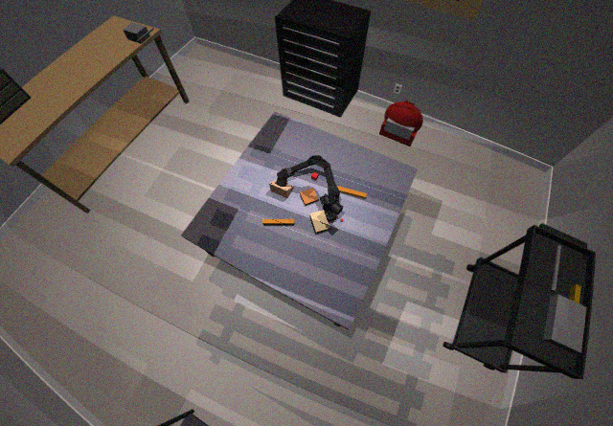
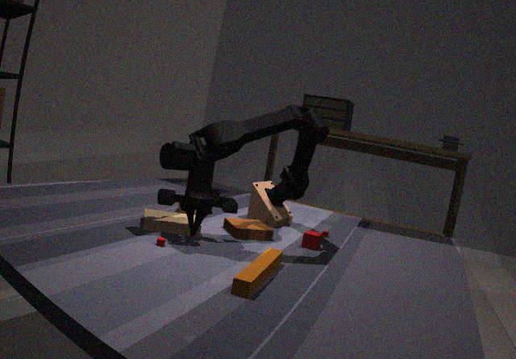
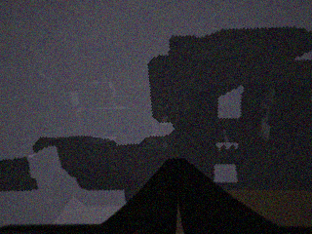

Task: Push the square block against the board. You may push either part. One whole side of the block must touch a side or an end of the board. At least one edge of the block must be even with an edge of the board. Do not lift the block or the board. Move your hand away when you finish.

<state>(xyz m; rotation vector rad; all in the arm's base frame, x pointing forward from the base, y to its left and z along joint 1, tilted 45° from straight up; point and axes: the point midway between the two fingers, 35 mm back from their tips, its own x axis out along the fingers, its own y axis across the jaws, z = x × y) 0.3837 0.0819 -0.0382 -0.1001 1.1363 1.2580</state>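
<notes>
The square block [image 1: 309,195] [image 2: 250,229], the orange-brown piece, lies flat on the table [image 1: 302,268] [image 2: 387,301]. Going by the top view, the pale board [image 1: 319,221] [image 2: 164,223] sits at its five o'clock, with a gap between them. The black claw [image 1: 330,219] [image 2: 193,233] [image 3: 175,167] is low at the board's three o'clock side, fingers pressed together with nothing between them. Whether they touch the wood is hard to say in this dim light.

The likely job now is shoving the board toward the block at eleven o'clock. A push off the board's middle could swing it, so that a corner meets the block first and leaves a wedge of space instead of a full side touching. Pushing too far could drag the block along and spoil the even edge. If the tips ride too high, they may skid over the top; too low, they may scrape. Backing off sideways could nudge a good fit apart, or knock the small red cube [image 1: 341,220] [image 2: 160,241] near the claw's three o'clock.
</notes>
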